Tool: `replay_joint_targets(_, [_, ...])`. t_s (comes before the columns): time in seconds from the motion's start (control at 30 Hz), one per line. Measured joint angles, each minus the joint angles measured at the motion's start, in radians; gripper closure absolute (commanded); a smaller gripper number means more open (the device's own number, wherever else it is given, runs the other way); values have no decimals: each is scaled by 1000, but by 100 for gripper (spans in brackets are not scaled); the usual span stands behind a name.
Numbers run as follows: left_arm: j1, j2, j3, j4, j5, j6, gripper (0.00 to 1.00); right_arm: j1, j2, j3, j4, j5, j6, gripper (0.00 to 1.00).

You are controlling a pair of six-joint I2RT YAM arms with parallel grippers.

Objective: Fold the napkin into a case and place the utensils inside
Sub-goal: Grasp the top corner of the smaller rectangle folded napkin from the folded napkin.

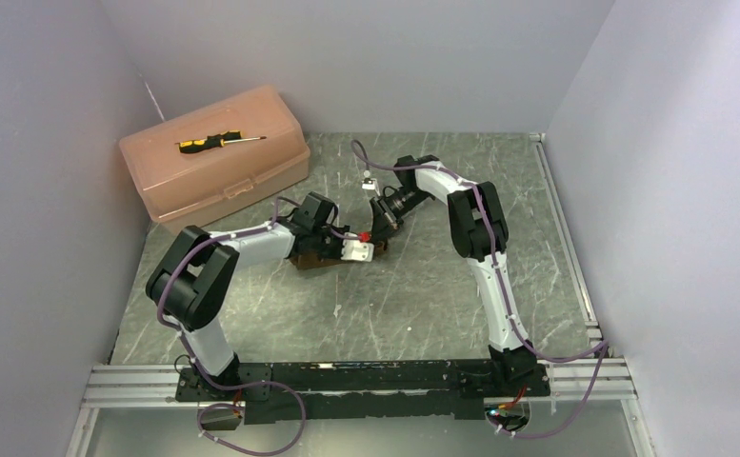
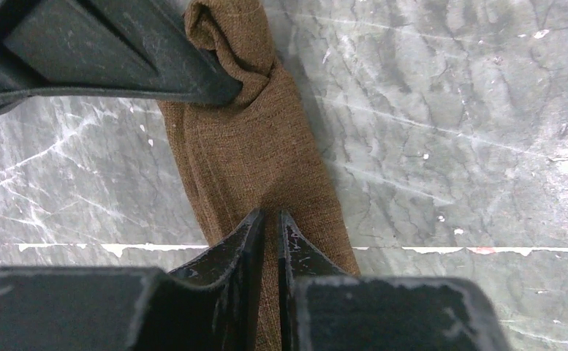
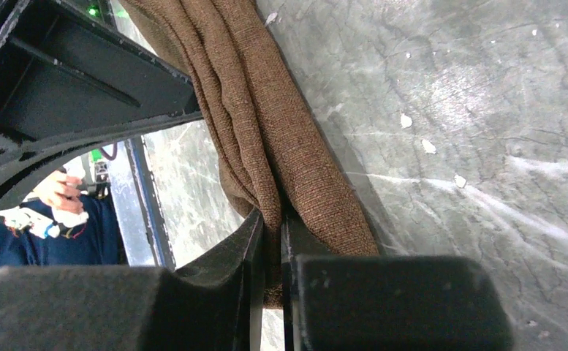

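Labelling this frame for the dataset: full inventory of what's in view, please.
napkin: 1, dark brown cloth, bunched into a narrow strip on the table between the two grippers
box: 1, translucent pink with a lid and front latch, far left corner of the table
screwdriver: 1, yellow-and-black handle, lying on the box lid
table: 1, grey marbled top, scuffed
rail: 1, metal, along the near edge under the arm bases
utensils: none visible in any view
left gripper: 1, black, closed on one end of the napkin
right gripper: 1, black, closed on the napkin's folds at the other end
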Motion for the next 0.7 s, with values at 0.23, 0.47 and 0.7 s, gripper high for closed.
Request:
replay_joint_targets(0.23, [14,1,-18,1,1,-1,85,-6,-115,-121,47,-67,13,0])
replay_joint_targets(0.47, [19,1,-26,3,15,6,86,-50,-260,-260,199,90,31,0])
replay_joint_targets(0.7, [21,1,-30,10,27,5,86,-96,-486,-494,438,365,187,0])
